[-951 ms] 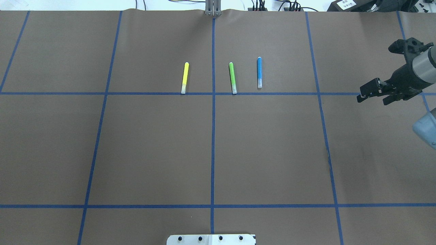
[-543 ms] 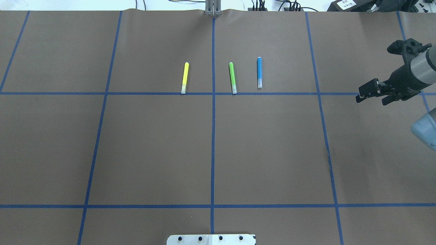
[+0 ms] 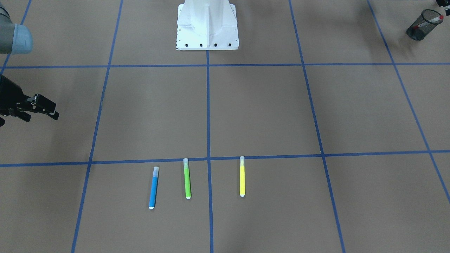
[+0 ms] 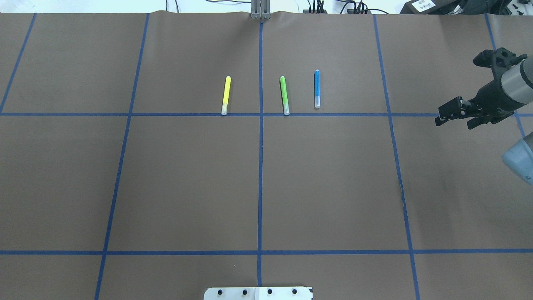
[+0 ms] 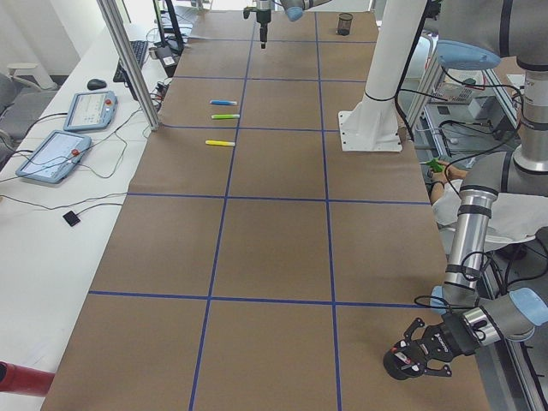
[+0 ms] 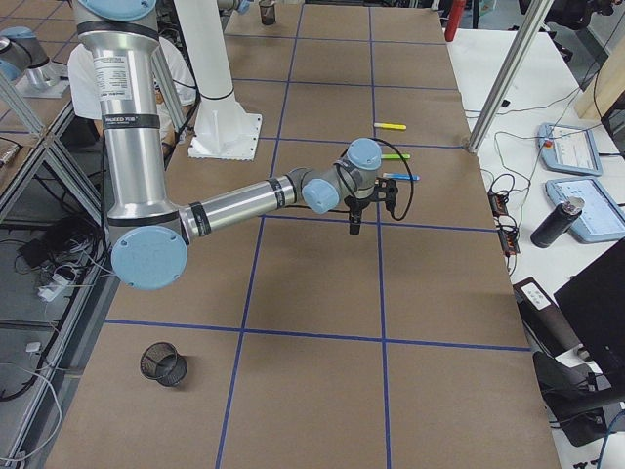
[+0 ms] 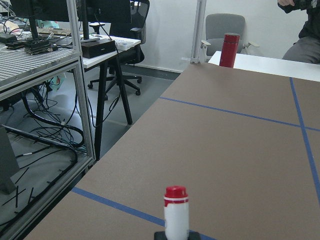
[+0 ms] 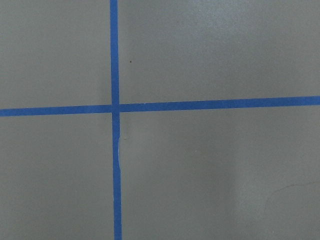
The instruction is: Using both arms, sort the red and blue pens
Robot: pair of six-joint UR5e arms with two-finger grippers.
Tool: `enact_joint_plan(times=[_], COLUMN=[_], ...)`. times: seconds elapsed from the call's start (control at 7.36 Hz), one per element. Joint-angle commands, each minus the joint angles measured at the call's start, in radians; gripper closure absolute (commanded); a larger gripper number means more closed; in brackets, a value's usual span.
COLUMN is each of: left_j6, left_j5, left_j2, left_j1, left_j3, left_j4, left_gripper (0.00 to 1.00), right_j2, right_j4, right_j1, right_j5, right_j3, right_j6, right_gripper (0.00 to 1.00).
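The blue pen (image 4: pixel 317 88) (image 3: pixel 153 188) lies flat on the brown table, rightmost of a row of three markers. My right gripper (image 4: pixel 454 123) (image 3: pixel 41 117) hovers open and empty well to the right of it, near the table's right side. The red pen (image 7: pixel 176 215), white-barrelled with a red cap, stands upright in the left wrist view with black fingertips opening around its barrel. My left gripper (image 7: pixel 173 235) (image 5: pixel 411 355) is letting go of it in a black mesh cup (image 3: pixel 416 30), where the red pen (image 3: pixel 435 18) pokes out of the rim.
A green marker (image 4: pixel 284 95) and a yellow marker (image 4: pixel 225 95) lie left of the blue pen. A second mesh cup (image 6: pixel 163 363) stands near the table's right end. The white pedestal base (image 3: pixel 207 24) sits at the robot's side. A red bottle (image 7: pixel 230 50) stands beyond the table.
My right gripper has barely moved, still open. The three markers on the table have not moved.
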Motion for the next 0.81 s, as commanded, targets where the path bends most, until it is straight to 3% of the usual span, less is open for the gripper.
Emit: enact_joint_plan(times=[0.0, 0.14, 0.41, 0.68], left_j6=[0.008, 0.008, 0.008, 0.015], left_j5=[-0.027, -0.062, -0.099, -0.098], left_j2=[-0.001, -0.006, -0.015, -0.114], left_j1=[-0.005, -0.005, -0.005, 0.024], left_j3=[-0.002, -0.022, -0.204, -0.252], left_j4=[0.010, 0.077, 0.315, 0.454], left_gripper=[0.09, 0.09, 0.09, 0.09], right_j2=[0.001, 0.001, 0.001, 0.003], right_j4=[0.000, 0.000, 0.000, 0.000], right_j1=[0.000, 0.000, -0.002, -0.006], right_j5=[0.000, 0.000, 0.000, -0.002], right_j3=[0.001, 0.001, 0.001, 0.000], right_j6=[0.000, 0.000, 0.000, 0.000], right_gripper=[0.00, 0.00, 0.00, 0.00])
